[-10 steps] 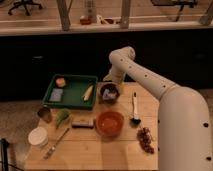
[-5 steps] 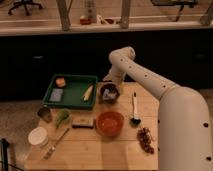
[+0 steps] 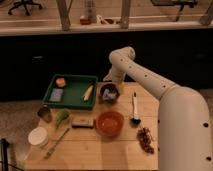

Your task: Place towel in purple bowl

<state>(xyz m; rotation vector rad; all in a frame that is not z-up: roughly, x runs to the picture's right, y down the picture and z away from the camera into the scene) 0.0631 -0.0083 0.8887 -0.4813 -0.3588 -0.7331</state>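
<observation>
Pincer (image 3: 107, 82) hangs at the far side of the bench (image 3: 90, 150), just above the far-right rim of the purple bowl (image 3: 102, 96). Jaws are spread wide, released, w/ nothing gripped as far as can be seen. Towel (image 3: 111, 93) shows as a grey-blue lump inside that bowl, w/ the pincer tip right over it or maybe touching it, can't tell which. Judgement: the placing step looks done or v. nearly so, and what's in hand is the let-go & pull-away. Next move prob. calls for a straight lift up & back w/ jaws wide, so no fold of cloth snags & gets dragged over the rim. The bowl looks light & could tip or slide if a jaw catches its edge. Outward: green tray (image 3: 72, 76) sits just left of the bowl, holding a blue-grey pad (image 3: 56, 94), an orange bit (image 3: 60, 82) & a yellowish thing (image 3: 88, 92). An orange-red bowl (image 3: 109, 131) stands nearer the front, close to the purple one but apart, and a white-handled utensil w/ a dark head (image 3: 134, 106) lies to the right. Hard to make out: the pincer's tips merge w/ the dark bowl & dark backgrnd, so contact w/ the cloth is unclear. Whether the whole towel is inside or a corner hangs over the far rim is hidden by the wrist. The white arm (image 3: 150, 82) cuts off the bench's right side.
</observation>
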